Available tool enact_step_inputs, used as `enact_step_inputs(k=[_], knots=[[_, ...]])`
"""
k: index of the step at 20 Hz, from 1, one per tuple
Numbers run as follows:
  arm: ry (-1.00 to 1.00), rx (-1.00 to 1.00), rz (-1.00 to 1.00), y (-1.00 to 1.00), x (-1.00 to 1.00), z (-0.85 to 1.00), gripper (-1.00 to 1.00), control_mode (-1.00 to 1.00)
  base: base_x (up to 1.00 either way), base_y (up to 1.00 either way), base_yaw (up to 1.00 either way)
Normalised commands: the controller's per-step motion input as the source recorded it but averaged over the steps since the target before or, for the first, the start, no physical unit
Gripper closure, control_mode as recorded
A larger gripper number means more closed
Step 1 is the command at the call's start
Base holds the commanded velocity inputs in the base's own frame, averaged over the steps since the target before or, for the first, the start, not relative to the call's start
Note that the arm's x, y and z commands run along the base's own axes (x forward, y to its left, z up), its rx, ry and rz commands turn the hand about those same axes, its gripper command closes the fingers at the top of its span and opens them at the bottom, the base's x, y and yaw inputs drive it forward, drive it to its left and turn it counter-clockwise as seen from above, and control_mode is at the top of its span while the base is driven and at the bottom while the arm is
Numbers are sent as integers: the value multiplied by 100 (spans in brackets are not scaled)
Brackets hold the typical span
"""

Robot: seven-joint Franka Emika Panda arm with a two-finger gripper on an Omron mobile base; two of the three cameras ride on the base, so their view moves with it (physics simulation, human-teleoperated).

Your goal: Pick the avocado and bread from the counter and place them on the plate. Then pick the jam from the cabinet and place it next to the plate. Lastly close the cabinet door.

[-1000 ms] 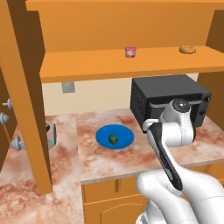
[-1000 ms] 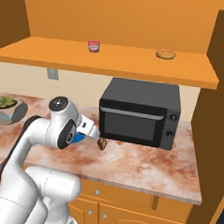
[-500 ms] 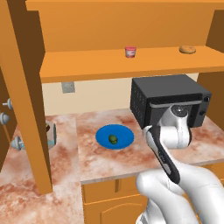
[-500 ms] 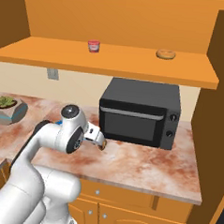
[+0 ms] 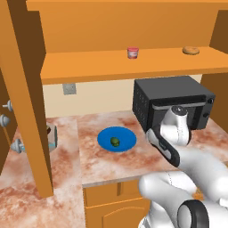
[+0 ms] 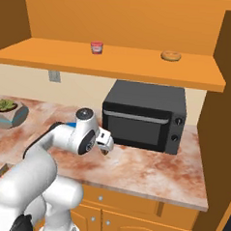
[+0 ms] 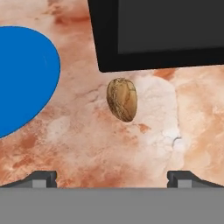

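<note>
Bread point(image 7: 122, 99) lies on the counter point(image 7: 131, 144) below the downward-pointing, wide-spread, empty gripper point(image 7: 112, 177).

My arm is bent forward at the elbow, wrist tipped downward. The tool point(image 7: 112, 177) hangs with its jaws spread wide, gripping nothing.

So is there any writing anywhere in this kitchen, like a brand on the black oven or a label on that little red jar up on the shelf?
None can be read.
The microwave has a plain black front with two knobs, no brand or numbers.
The jam jar is too small to tell whether it has a label.
The plate, bread and counter carry no writing.
</note>
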Motion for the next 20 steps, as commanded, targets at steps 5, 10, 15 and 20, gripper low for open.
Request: enact_step_inputs(k=[5, 10, 15, 20], knots=[[13, 0, 0, -15, 35, -14, -100, -100, 0, 0, 0], [14, 0, 0, -10, 34, -16, -100, -100, 0, 0, 0], [5, 0, 1, -2, 23, -22, -100, -100, 0, 0, 0], [0, 0, 6, 0, 14, -31, -100, -100, 0, 0, 0]])
